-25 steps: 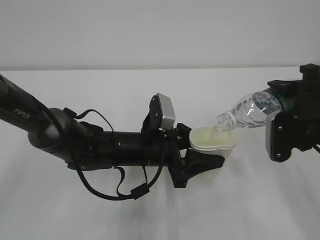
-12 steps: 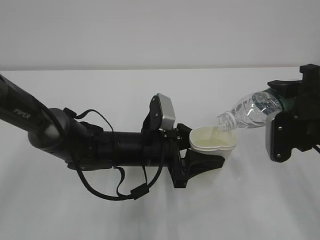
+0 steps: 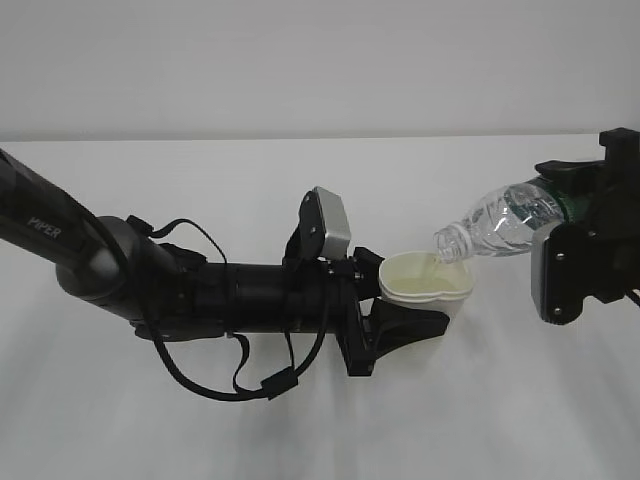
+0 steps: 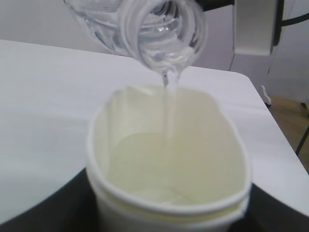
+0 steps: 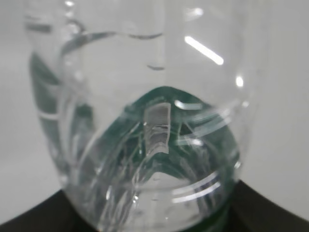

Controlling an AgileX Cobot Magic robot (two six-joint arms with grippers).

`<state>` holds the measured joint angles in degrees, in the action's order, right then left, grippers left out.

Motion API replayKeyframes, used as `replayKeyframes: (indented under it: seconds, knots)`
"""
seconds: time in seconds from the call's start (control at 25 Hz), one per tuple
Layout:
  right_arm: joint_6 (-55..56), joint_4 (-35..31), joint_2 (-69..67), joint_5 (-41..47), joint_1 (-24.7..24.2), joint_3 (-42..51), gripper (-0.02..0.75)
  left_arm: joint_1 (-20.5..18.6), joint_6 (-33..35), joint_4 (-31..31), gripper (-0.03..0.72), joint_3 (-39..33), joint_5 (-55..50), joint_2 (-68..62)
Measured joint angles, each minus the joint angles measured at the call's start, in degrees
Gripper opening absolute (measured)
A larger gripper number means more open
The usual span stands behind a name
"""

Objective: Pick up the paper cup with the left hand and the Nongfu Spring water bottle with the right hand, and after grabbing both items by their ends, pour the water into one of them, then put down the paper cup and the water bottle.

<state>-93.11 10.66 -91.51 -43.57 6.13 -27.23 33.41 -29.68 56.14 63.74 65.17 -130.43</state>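
My left gripper (image 3: 410,305) is shut on the cream paper cup (image 3: 428,282), squeezing its rim into an oval; the cup stays upright just above the table. In the left wrist view the paper cup (image 4: 169,164) fills the frame, with black fingers (image 4: 53,208) at its sides. My right gripper (image 3: 575,240) is shut on the base end of the Nongfu Spring water bottle (image 3: 500,220), which is tilted neck-down to the left. Its open neck (image 4: 166,34) hangs over the cup and a thin stream of water (image 4: 169,89) falls in. The right wrist view shows the water bottle (image 5: 145,125) from its base.
The white table (image 3: 300,430) stretches all round under both arms, with a plain pale wall behind. The left arm (image 3: 150,285) lies low across the left half. In the left wrist view the table's right edge (image 4: 270,121) and floor beyond it show.
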Motion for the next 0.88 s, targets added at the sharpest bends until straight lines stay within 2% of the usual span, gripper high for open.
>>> replayKeyframes:
  seconds: [0.88]
  knots:
    - [-0.67,0.0,0.0,0.14,0.0,0.0,0.384,0.0,0.0,0.04,0.43,0.0,0.0,0.0]
